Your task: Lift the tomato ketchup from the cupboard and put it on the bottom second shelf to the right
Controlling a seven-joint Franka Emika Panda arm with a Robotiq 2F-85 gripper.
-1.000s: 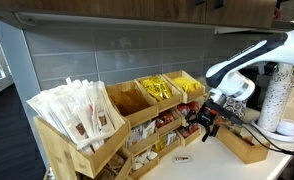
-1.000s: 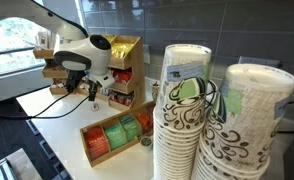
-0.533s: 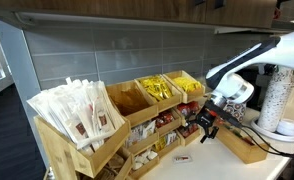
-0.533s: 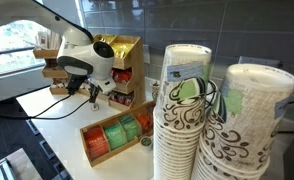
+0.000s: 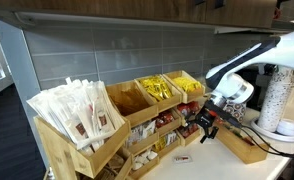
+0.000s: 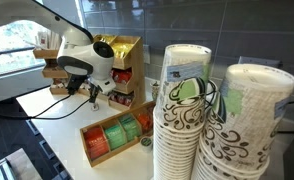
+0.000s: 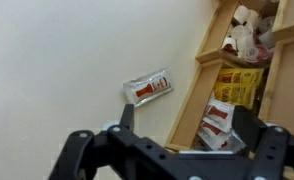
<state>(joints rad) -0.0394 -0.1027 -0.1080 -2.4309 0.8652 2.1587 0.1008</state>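
Wrist view | tool (image 7: 184, 118) wide, empty | tomato ketchup (image 7: 147, 87) on counter (image 7: 47, 60) beside half-cropped cupboard (image 7: 201, 62)

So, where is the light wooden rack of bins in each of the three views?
In an exterior view: the wooden rack fills the lower left and centre.
In an exterior view: the wooden rack sits upper left, partly behind the arm.
Wrist view: only the wooden rack's edge, along the right side.
Shared landmark: the gripper, close to the rack in all three.
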